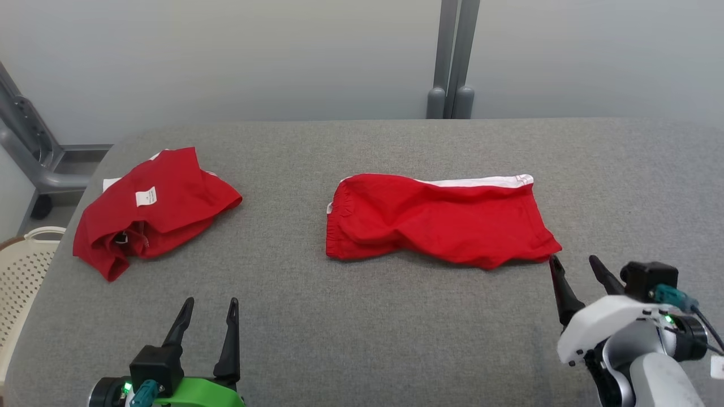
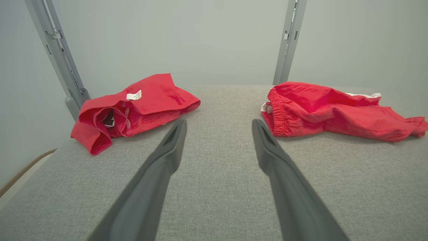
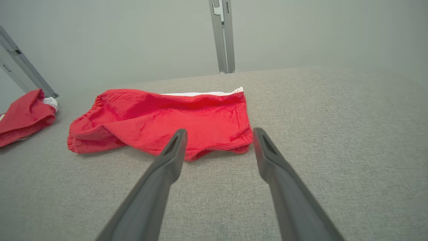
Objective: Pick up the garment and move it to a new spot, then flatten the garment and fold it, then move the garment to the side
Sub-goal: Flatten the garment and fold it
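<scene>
A red garment [image 1: 435, 220] with a white strip along its far edge lies folded in the middle of the grey table [image 1: 362, 316]; it also shows as the garment [image 3: 167, 117] and the garment [image 2: 334, 108]. My right gripper [image 1: 574, 268] stands open just off its near right corner, nothing between the fingers; in the right wrist view that gripper [image 3: 217, 134] points at the cloth's near right edge. My left gripper [image 1: 210, 308] is open near the table's front left, apart from any cloth, and seen as the gripper [image 2: 217, 125] over bare table.
A second red garment [image 1: 150, 209] with a white label lies crumpled at the table's left, also the second garment [image 2: 133, 107]. A cream perforated basket [image 1: 22, 265] stands off the left edge. Grey metal posts [image 1: 452, 62] rise behind the table.
</scene>
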`<state>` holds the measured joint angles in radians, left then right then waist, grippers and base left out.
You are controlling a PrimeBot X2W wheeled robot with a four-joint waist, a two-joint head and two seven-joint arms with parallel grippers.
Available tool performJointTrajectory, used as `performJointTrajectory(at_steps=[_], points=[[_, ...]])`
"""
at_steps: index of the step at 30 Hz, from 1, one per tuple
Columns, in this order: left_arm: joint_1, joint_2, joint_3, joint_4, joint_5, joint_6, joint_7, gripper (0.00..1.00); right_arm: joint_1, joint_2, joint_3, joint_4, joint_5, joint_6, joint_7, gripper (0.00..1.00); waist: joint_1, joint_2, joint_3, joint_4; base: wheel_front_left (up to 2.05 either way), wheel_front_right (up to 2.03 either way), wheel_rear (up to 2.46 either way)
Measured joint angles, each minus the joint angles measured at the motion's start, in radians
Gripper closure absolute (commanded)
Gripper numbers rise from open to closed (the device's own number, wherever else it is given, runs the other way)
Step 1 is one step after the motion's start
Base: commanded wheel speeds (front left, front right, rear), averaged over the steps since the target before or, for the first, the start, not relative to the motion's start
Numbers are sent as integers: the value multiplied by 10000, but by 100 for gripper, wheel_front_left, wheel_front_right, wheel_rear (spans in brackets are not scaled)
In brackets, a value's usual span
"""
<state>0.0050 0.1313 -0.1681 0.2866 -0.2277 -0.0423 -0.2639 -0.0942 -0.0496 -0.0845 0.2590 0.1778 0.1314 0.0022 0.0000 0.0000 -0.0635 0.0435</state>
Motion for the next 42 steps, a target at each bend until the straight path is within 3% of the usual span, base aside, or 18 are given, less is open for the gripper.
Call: performJointTrajectory(at_steps=[6, 13, 21, 29, 42], points=[[-24, -15, -15, -207, 17, 29, 0, 0, -1229, -12, -163, 263, -543, -2, 2986, 0, 0, 0, 215, 62, 0, 0, 0], [-598, -174, -311, -458, 196, -65, 0, 0, -3362, -825, -784, 963, -920, -8, 6276, 0, 0, 0, 923, 363, 0, 0, 0], [-1075, -314, -428, -867, 370, -125, 0, 0, -4625, -1657, -1383, 1858, -1116, -2, 6840, 0, 0, 0, 1796, 869, 0, 0, 0], [-1491, -418, -612, -1018, 675, -165, 0, 0, -5552, -1885, -2150, 3028, -1448, -6, 6915, 0, 1, 0, 2735, 1433, 0, 0, 0], [-1666, -522, -744, -892, 750, -301, 0, 0, -6222, -1868, -2345, 4259, -1636, -8, 6385, 0, 1, 0, 3774, 1997, 0, 0, 0]])
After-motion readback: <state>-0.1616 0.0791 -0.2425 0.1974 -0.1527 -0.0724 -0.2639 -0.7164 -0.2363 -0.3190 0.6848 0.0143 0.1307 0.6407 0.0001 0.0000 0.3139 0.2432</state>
